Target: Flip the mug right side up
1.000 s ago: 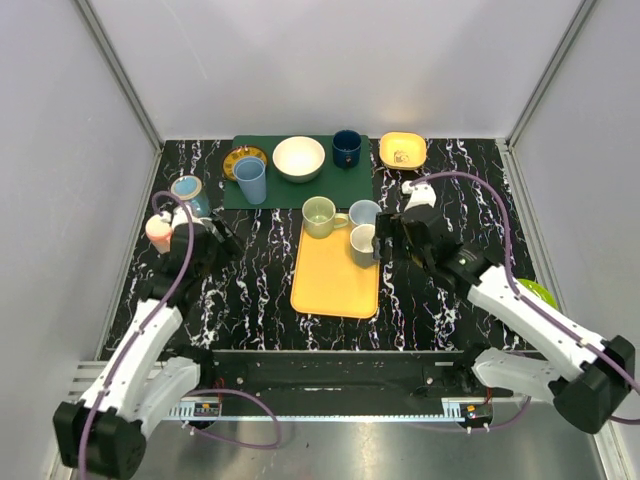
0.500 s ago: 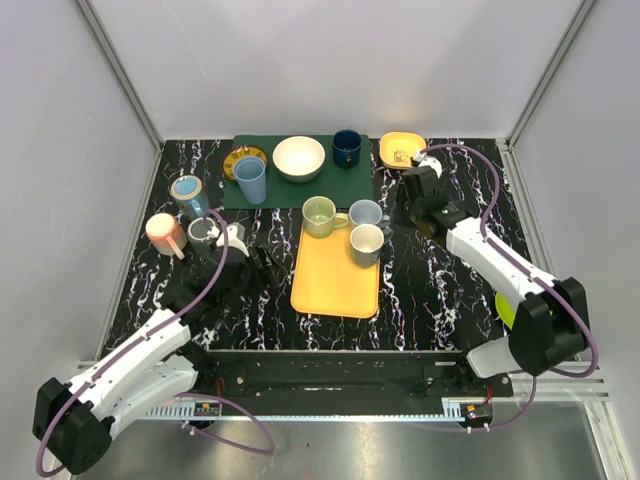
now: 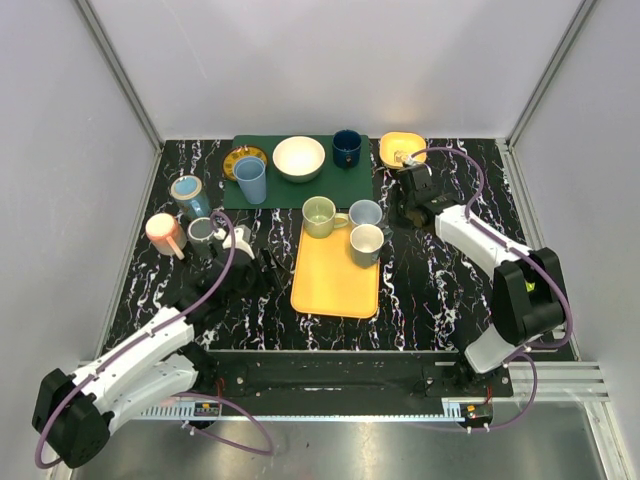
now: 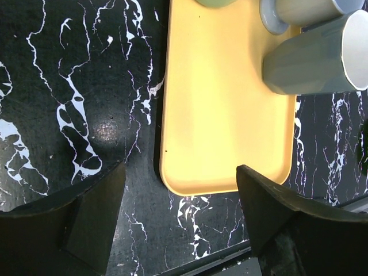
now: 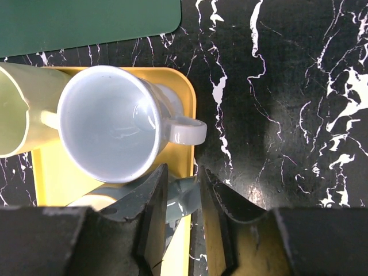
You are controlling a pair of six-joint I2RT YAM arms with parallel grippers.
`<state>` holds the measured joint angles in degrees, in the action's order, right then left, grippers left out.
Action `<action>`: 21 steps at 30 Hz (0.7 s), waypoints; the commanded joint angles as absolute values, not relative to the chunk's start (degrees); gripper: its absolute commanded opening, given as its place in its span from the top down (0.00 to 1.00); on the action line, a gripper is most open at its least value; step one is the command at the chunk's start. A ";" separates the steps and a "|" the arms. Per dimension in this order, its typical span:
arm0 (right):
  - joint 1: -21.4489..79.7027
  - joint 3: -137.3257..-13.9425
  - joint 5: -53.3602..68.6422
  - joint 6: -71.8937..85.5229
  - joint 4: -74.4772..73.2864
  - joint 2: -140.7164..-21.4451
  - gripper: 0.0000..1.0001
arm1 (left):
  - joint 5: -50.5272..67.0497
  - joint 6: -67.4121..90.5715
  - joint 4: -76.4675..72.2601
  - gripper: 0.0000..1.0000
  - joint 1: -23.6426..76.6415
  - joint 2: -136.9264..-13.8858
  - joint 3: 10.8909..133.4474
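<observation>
Bearings by clock face in the top view, 12 o'clock away from the arm bases.

Containers: on the yellow tray (image 3: 335,285), mid-way across the black marbled table (image 3: 440,290), three mugs at the 12 o'clock end, all mouth up, all empty. At the 11 o'clock corner, green mug (image 3: 319,216); at the 1 o'clock corner, light blue mug (image 3: 365,212). On the green mat (image 3: 310,192), at 12 o'clock of the tray: white bowl (image 3: 299,157), empty; dark blue mug (image 3: 347,148), inside too dark to read; blue tumbler (image 3: 250,181); patterned saucer (image 3: 244,160) at the 10 o'clock corner. At 3 o'clock of the mat, yellow dish (image 3: 402,150). At the table's 9 o'clock side, close together: blue cup (image 3: 188,188), pink cup (image 3: 163,231), small grey cup (image 3: 203,231); insides too small to judge.

Task item: grey mug (image 3: 366,243). Sits on the tray at 6 o'clock of the light blue mug, just beside it; contact not determinable. Stands upright on its base, mouth up, cream inside, grey wall smooth.

Tools: left gripper (image 4: 181,169), fingers spread wide, holding nothing, at 9 o'clock of the tray. Then right gripper (image 5: 183,175), fingers parted by a narrow gap, gripping nothing, at 2 o'clock of the grey mug and apart from it.
</observation>
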<state>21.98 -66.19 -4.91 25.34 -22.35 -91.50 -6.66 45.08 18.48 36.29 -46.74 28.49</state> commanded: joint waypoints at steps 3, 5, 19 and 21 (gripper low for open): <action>22.15 -65.83 -2.02 24.61 -20.57 -92.29 0.66 | -7.73 45.53 15.29 0.20 37.26 -47.55 29.00; 22.15 -64.34 -2.02 25.22 -20.39 -91.76 0.66 | -7.82 45.53 15.03 0.20 37.53 -48.25 29.27; 22.15 -57.13 -0.18 28.74 -21.18 -85.26 0.67 | -8.70 45.70 12.75 0.21 40.60 -53.78 31.11; 22.24 -57.04 -0.18 29.00 -22.06 -84.12 0.67 | -8.96 45.88 12.31 0.21 41.31 -54.75 31.46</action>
